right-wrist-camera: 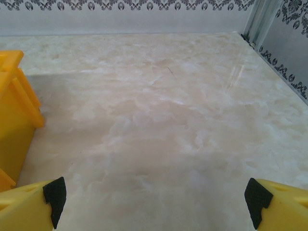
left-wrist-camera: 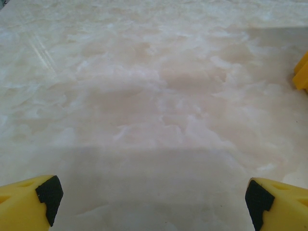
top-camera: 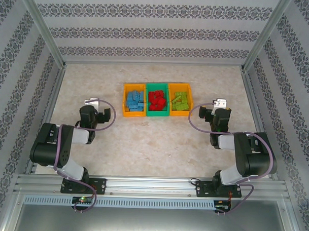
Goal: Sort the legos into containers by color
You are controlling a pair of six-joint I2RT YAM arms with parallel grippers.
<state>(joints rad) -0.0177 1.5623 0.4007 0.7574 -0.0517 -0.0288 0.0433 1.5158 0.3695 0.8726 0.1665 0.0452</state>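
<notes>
Camera layout: one overhead, two on wrists.
Top view looks down from behind the arm bases (top-camera: 83, 185) on the whole worktop (top-camera: 153, 141); wrist views skim it low, facing forward, catching edges of the left orange bin (left-wrist-camera: 302, 72) and right orange bin (right-wrist-camera: 14, 110).

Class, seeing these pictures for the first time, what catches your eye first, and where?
Three bins in a row mid-table stand out: the left orange bin holds blue bricks, the green bin red bricks, the right orange bin lime bricks. To either side, the left tool and right tool hang open and empty over the marbled table.
</notes>
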